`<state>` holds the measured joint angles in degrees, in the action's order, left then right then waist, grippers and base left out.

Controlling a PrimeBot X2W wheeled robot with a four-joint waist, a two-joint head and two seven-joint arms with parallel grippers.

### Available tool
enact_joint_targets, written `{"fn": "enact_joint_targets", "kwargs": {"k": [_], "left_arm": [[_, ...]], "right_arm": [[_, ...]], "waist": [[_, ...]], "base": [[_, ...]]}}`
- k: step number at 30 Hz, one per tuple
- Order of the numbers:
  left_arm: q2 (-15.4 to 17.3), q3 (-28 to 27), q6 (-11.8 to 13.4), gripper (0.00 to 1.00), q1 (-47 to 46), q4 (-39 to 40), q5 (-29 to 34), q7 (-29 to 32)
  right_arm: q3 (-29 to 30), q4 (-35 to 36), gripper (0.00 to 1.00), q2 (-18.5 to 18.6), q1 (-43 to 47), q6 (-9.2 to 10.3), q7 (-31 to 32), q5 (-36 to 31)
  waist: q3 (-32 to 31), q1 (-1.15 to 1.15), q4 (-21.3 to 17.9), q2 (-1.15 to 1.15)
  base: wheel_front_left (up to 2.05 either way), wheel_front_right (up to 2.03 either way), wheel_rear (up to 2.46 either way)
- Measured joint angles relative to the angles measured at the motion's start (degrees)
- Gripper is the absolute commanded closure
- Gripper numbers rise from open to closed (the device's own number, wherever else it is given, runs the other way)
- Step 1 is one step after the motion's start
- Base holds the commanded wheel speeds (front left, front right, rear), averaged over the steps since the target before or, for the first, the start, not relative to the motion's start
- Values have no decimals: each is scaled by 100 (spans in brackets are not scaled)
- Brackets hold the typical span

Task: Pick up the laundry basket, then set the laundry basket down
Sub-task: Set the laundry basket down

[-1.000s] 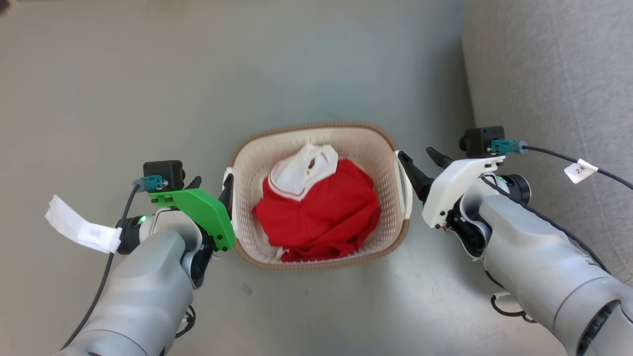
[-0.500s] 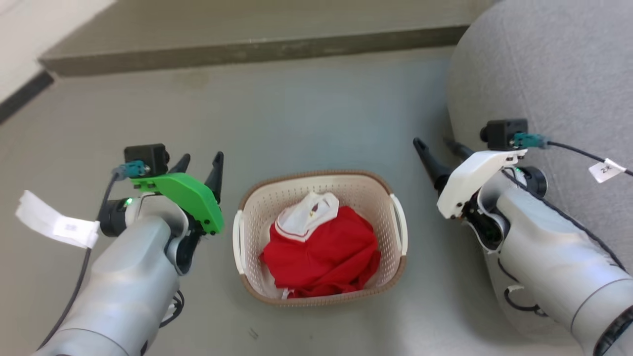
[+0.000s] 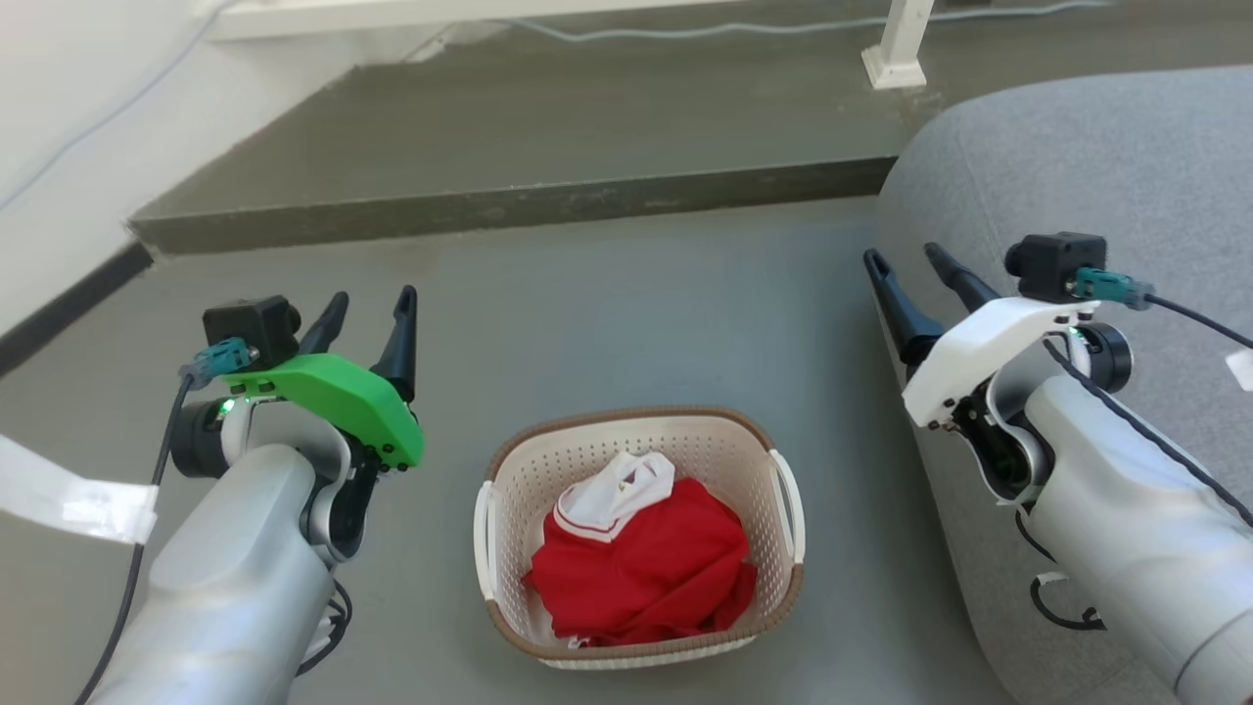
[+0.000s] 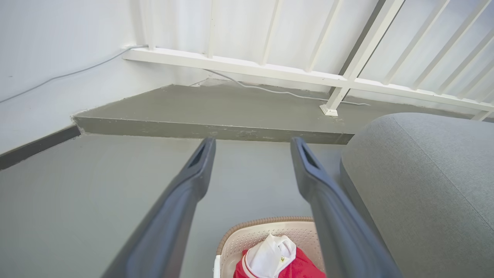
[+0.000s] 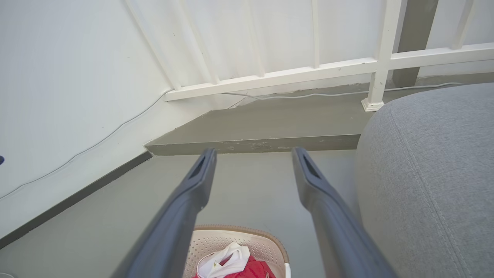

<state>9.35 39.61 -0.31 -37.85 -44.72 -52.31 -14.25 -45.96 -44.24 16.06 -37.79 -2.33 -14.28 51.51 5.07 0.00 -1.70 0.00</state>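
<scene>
Sitting on the grey floor (image 3: 636,313), the laundry basket (image 3: 626,419) rests upright between the two arms, lower in the head view than both pairs of fingertips and touching neither.

The left gripper (image 3: 373,294) hangs just up and to the left of the basket. Its two dark fingers (image 4: 193,181) are spread wide with nothing between them. In the left wrist view the basket's brown rim shows at the bottom, between the finger bases.

The right gripper (image 3: 902,254) is well apart from the basket on its right, fingers likewise spread wide and empty. Their tips stand in front of the grey sofa (image 3: 1077,157).

Inside the basket lies a crumpled red shirt (image 3: 656,578) with a white collar (image 3: 617,490) turned toward the fingertips. A small dark emblem (image 3: 636,477) sits on the collar, too small to read. The basket's white handles (image 3: 482,534) face the two arms.

A white paper tag (image 3: 73,494) hangs on the left arm's cable, and any print on it is too blurred to read. A second tag (image 3: 1241,369) on the right cable is cut off by the picture's edge.

Beyond the fingertips runs a low concrete step (image 3: 509,206), with a white railing post (image 3: 896,49) standing on it.
</scene>
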Motion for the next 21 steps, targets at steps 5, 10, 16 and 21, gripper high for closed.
{"fn": "enact_joint_targets", "kwargs": {"k": [5,10,16,21], "left_arm": [[115,-393,167,0,376,519,369,-1],[121,-894,357,0,822,1148,701,-2],[109,-1308,394,0,1352,1737,1033,-16],[57,-1650,394,0,1802,2174,1225,-18]], "right_arm": [[427,557,0,26,325,202,-5,-342],[829,1179,0,34,705,375,-7,-764],[1284,1741,0,79,1132,597,-7,-1128],[1621,2146,0,71,1516,612,-7,-1386]], "waist": [[-179,0,32,0],[-253,0,49,0],[-273,0,61,0],[-277,0,63,0]], "base": [[0,0,0],[0,0,0],[0,0,0],[0,0,0]]}}
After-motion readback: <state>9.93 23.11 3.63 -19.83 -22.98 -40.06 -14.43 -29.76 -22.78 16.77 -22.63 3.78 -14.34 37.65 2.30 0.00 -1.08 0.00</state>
